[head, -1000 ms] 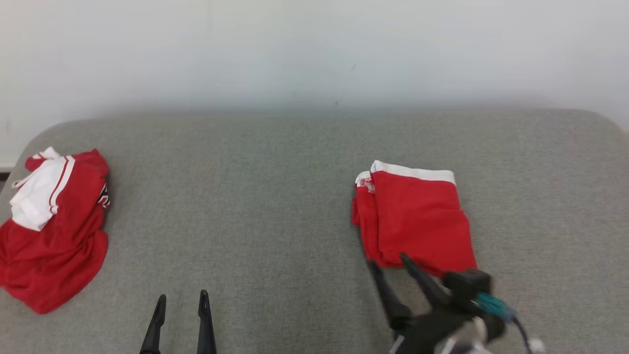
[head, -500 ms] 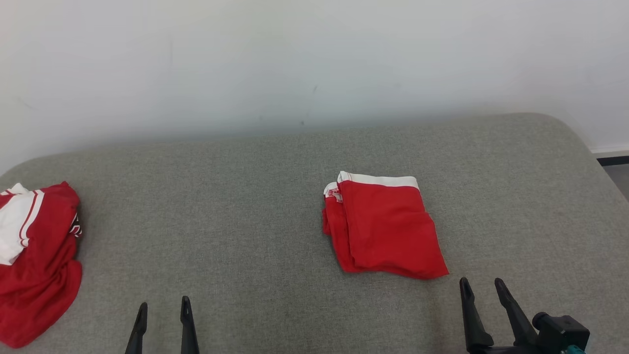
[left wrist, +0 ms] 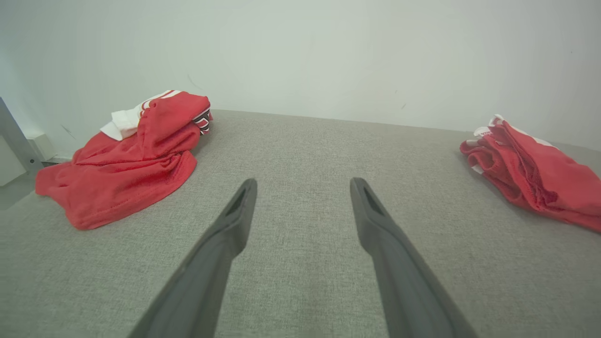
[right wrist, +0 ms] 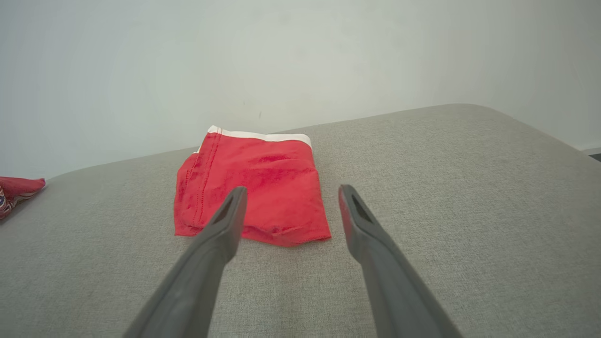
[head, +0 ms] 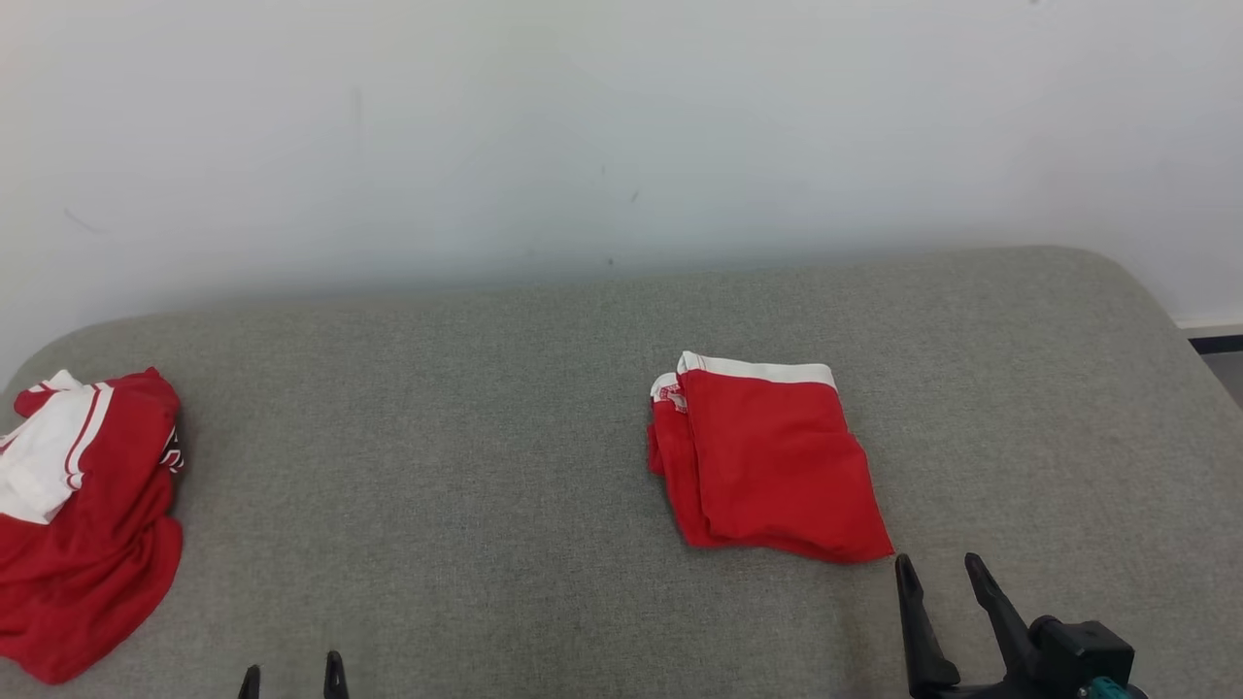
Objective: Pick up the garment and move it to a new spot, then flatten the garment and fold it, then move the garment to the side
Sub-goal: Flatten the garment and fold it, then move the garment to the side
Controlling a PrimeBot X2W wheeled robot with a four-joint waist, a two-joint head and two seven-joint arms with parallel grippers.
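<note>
Now | left fingers spread, empty | right fingers spread, empty | crumpled garment edge-cropped

Your right gripper, lower right, has two long tapering black fingers on a black block with a teal fitting. Your left gripper has equally dark tips.

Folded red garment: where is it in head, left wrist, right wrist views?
Head view: folded red garment right of centre.
Left wrist view: folded red garment at the far right edge.
Right wrist view: folded red garment centre, slightly left.
Shared landmark: crumpled red-and-white garment, left side in every view.
</note>
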